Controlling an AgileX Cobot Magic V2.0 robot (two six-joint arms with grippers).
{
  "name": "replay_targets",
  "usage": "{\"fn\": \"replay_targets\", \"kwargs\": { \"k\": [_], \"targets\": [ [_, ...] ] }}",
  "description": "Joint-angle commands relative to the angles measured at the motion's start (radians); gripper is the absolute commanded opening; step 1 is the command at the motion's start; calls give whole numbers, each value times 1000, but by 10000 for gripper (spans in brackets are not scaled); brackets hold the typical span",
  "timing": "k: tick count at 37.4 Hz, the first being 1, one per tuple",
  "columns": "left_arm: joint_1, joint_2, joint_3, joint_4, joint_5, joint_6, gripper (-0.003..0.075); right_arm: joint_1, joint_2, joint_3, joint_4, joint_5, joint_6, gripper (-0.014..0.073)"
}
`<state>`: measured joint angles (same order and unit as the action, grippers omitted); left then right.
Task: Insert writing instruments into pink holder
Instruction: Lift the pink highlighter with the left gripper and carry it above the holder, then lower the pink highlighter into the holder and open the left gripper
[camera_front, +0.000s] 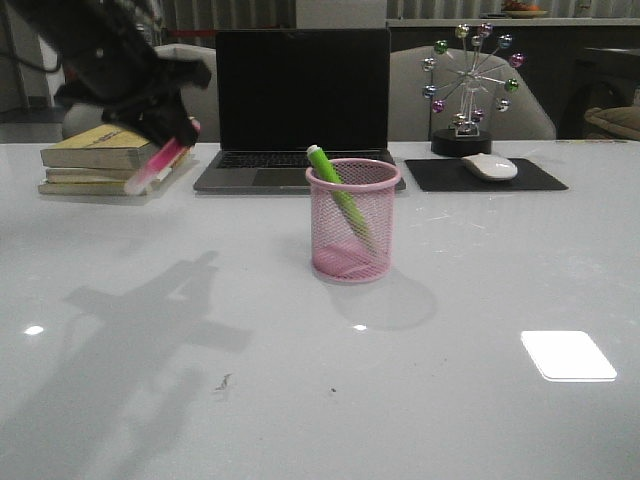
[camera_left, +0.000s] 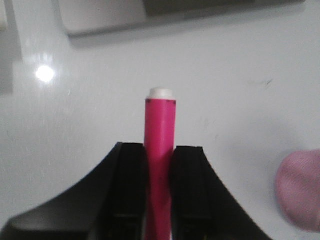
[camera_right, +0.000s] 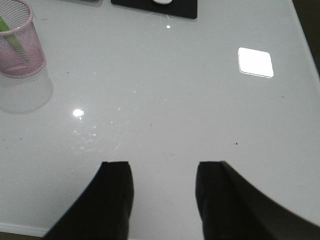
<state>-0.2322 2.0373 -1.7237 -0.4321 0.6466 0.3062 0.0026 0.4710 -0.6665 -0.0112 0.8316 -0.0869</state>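
Left tool (camera_left: 159, 200) grips pink marker (camera_left: 160, 145); lower end visible.

Bare white surface (camera_front: 300, 380) lies open in front of and on both sides of the pink holder (camera_front: 352, 220), whose mouth is partly taken up by the leaning green marker (camera_front: 340, 195), while the laptop (camera_front: 300, 100), book stack (camera_front: 100, 160) and mouse pad (camera_front: 485, 177) bound the far edge.
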Motion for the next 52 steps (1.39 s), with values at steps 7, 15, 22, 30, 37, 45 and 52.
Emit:
{"fn": "replay_targets", "kwargs": {
  "k": [7, 15, 22, 30, 37, 45, 52],
  "targets": [
    [-57, -213, -55, -225, -225, 223, 92, -6, 5, -28, -13, -72, -2, 416],
    [-148, -245, -25, -419, -365, 417, 92, -6, 5, -28, -13, -70, -2, 416],
    [-279, -271, 110, -432, -685, 432, 92, -6, 5, -28, -13, -68, -2, 416],
    [-429, -276, 268, -418, -960, 432, 92, -6, 5, -28, -13, -68, -2, 416],
    [-522, -249, 381, -380, -1131, 379, 94, -6, 5, -28, -13, -67, -2, 416],
    [-523, -179, 390, 2, -1216, -26, 102, -6, 5, -28, -13, -46, -2, 416],
    [-523, -131, 390, 174, -1252, -206, 102, -6, 5, -28, -13, -15, -2, 416]
  ]
}}
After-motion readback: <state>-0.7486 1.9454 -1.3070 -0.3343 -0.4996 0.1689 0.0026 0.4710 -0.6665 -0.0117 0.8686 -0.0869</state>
